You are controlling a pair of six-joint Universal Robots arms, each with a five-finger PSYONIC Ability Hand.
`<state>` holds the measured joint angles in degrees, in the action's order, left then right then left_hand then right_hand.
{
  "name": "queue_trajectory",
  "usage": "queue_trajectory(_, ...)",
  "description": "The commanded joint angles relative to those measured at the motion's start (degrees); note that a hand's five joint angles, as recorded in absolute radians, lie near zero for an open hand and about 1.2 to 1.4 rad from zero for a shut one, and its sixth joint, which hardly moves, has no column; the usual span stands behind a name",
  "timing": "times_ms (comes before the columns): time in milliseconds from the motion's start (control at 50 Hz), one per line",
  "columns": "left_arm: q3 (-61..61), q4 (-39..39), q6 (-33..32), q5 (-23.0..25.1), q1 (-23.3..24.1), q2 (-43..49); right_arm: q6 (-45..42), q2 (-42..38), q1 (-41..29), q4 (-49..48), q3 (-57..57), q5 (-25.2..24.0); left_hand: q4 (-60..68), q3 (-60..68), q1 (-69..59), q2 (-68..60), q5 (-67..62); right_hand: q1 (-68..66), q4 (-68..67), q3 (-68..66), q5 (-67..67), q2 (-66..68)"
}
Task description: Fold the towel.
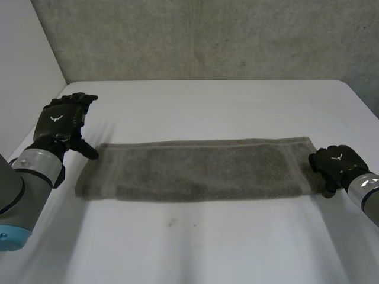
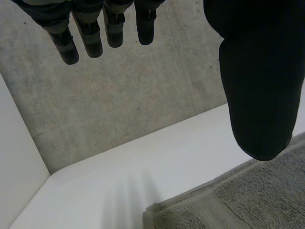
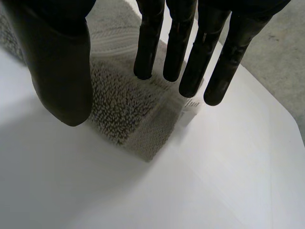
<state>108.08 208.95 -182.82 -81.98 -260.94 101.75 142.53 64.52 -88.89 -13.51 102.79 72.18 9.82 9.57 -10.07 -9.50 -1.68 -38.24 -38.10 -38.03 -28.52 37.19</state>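
A grey towel (image 1: 195, 170) lies on the white table (image 1: 207, 242) as a long, narrow strip running left to right. My left hand (image 1: 59, 121) hovers at the strip's left end, open, its fingers (image 2: 90, 33) straight and its thumb (image 2: 257, 86) over the towel's (image 2: 252, 200) end corner. My right hand (image 1: 334, 164) is at the right end. Its fingers (image 3: 190, 52) reach down straight over the towel's (image 3: 124, 109) near right corner, with the thumb (image 3: 62, 71) held apart on the other side. No cloth is pinched between them.
A concrete wall (image 1: 207, 35) stands behind the table's far edge, and a white panel (image 1: 23, 59) stands at the left. Bare tabletop lies in front of and behind the towel. The table's right corner edge (image 3: 286, 109) is close beyond my right hand.
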Motion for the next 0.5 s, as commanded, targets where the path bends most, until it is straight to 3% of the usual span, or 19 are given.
queue_trajectory(20,0.8,0.1,0.0,0.1,0.2,-0.1,-1.7,-1.8,1.1,-1.9,-0.7,0.7,0.2,0.4,0.1,-0.5,1.7,-39.8,-39.9,-40.0,-39.5,40.8)
queue_trajectory(160,0.9,0.1,0.2,0.0,0.3,-0.2,-2.0,-0.9,5.2,-3.4,-1.7,1.6,0.2,0.4,0.1,-0.5,1.7,-41.8,-41.9,-42.0,-41.5,42.8)
queue_trajectory(360,0.9,0.1,0.2,0.1,0.1,-0.1,-10.9,-0.5,23.5,2.2,-9.0,1.5,0.2,0.4,0.1,-0.5,1.7,-41.8,-41.9,-42.0,-41.5,42.8)
queue_trajectory(460,1.0,0.1,0.3,0.0,0.2,-0.3,-11.6,1.0,22.5,8.3,-11.7,1.1,0.2,0.4,0.1,-0.5,1.7,-41.8,-41.9,-42.0,-41.5,42.8)
queue_trajectory(500,1.3,0.1,0.2,0.1,0.2,-0.3,-8.3,5.1,16.8,10.1,-12.4,0.9,0.2,0.4,0.1,-0.5,1.7,-41.8,-41.9,-42.0,-41.5,42.8)
